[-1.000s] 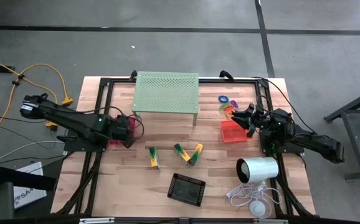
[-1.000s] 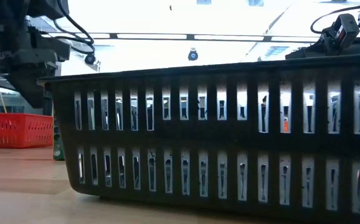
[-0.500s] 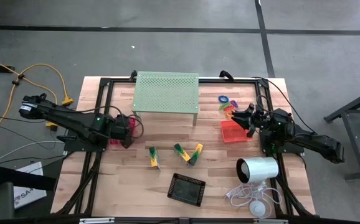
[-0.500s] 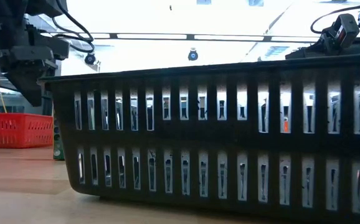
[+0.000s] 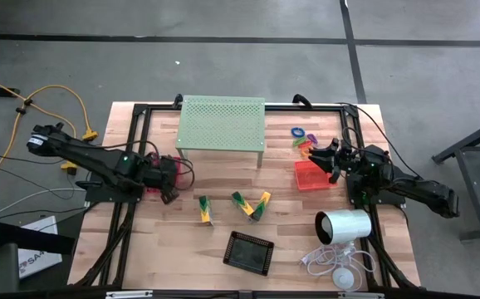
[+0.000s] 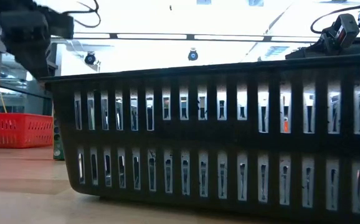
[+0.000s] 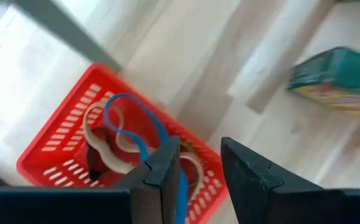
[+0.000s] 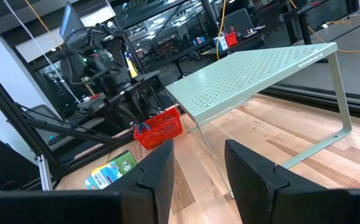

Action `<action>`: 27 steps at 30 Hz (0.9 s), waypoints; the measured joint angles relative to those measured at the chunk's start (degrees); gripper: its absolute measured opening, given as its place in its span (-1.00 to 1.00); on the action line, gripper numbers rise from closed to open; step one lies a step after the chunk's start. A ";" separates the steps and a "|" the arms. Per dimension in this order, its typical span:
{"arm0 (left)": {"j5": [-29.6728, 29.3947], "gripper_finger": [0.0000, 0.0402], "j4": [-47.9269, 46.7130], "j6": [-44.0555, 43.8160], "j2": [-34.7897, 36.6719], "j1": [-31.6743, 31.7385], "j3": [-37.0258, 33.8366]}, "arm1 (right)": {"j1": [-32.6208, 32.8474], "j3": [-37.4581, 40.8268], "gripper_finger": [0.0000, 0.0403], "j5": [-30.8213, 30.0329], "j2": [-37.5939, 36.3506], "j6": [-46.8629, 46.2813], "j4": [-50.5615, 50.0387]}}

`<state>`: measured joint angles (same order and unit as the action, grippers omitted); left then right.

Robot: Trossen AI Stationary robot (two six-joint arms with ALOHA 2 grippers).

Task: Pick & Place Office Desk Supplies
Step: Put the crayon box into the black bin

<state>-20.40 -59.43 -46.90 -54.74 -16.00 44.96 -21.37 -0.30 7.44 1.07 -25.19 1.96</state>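
**Sorting partly done, clips and rings left out**

The left gripper (image 7: pixel 198 180) is held with its fingers apart and empty, directly above the red mesh tray (image 7: pixel 55 143), in which blue and pale rubber-band loops (image 7: pixel 127 124) already lie. Just beyond it, three yellow-and-green clips (image 5: pixel 238 206) are left on the wood. The right gripper (image 8: pixel 198 171) is parted, empty, above the orange tray (image 5: pixel 311 176); coloured rings (image 5: pixel 300 137) lie beyond it.

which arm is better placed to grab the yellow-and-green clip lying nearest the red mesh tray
Left. Its open tool hangs just above the red mesh tray, with that yellow-and-green clip close beside it. The right tool, also open, sits over the orange mesh tray, farther away.
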 joint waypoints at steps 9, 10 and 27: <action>-0.09 -0.45 4.70 11.32 -0.18 -5.70 1.32 | 0.01 0.00 -0.35 0.00 0.01 0.00 0.02; -0.11 -0.45 5.61 12.55 -0.25 -6.28 1.32 | 0.01 0.00 -0.35 0.00 -0.01 0.00 0.00; -0.25 -0.45 16.10 27.86 -0.52 -11.42 1.32 | 0.01 0.00 -0.35 0.00 -0.01 -0.01 0.00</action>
<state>-20.65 -43.32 -19.04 -55.27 -27.42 46.28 -21.37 -0.30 7.44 1.06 -25.20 1.96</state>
